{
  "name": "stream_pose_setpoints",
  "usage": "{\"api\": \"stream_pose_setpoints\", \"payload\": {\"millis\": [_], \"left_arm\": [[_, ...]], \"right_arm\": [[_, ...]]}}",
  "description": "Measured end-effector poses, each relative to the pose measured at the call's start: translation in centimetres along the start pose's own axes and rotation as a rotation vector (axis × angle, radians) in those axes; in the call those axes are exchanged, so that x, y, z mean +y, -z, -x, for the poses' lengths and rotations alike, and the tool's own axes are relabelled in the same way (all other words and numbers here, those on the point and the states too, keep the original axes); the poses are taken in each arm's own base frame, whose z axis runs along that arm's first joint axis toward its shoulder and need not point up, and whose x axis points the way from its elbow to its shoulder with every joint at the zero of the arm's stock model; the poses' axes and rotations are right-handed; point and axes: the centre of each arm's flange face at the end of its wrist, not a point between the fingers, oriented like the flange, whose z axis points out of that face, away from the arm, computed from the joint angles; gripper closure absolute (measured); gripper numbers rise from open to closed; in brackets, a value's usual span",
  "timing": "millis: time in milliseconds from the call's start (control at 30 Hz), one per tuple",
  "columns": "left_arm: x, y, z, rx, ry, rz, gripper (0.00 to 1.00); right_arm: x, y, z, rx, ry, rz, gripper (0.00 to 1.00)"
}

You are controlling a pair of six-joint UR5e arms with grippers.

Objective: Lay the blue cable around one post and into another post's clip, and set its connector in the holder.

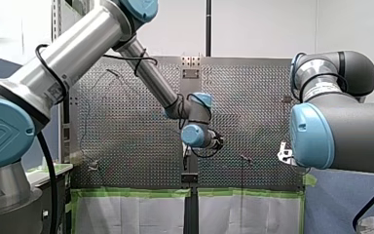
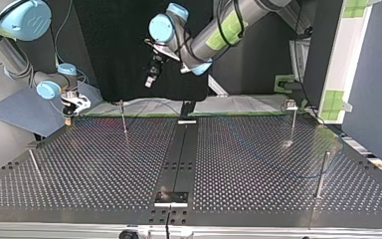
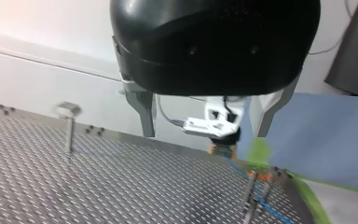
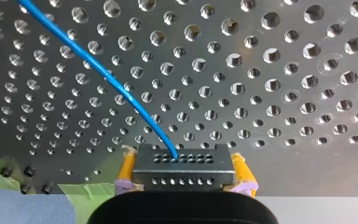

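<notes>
My right gripper (image 4: 184, 179) pinches the blue cable (image 4: 98, 67)'s connector (image 4: 182, 163) near the table (image 4: 284, 70)'s corner, my left gripper (image 3: 204, 133) gapes empty; the holder step remains, routing unclear.

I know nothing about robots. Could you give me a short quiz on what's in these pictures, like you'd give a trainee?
1. True or false: my left tool is open and holds nothing.
2. What does my right tool grip? A) a screwdriver B) the black connector C) a cup
3. What colour are the pads on either side of that connector?
Key: 1 true; 2 B; 3 yellow.
</notes>
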Motion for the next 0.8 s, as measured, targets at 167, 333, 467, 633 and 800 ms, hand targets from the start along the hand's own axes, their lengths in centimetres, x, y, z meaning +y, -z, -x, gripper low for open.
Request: {"api": "stream_pose_setpoints", "payload": {"millis": [167, 333, 467, 633, 800], "left_arm": [[-0.2, 1.4, 1.3, -0.043, 0.015, -0.003, 0.01], [-0.3, 2.8, 2.5, -0.084, 0.029, -0.009, 0.01], [-0.2, 3.7, 3.4, -0.114, 0.039, -0.013, 0.01], [0.3, 4.9, 4.6, -0.155, 0.054, -0.015, 0.01], [1.0, 6.0, 5.8, -0.198, 0.069, 0.007, 0.01]], "right_arm": [[-0.3, 0.0, 0.1, -0.004, 0.001, -0.004, 1.00], [-0.6, 0.1, 0.2, -0.005, 0.002, -0.008, 1.00], [-0.7, 0.1, 0.2, -0.004, 0.003, -0.008, 1.00], [-0.9, 0.1, 0.2, -0.006, 0.003, -0.011, 1.00], [-1.2, 0.1, 0.3, -0.007, 0.004, -0.014, 1.00]]}}
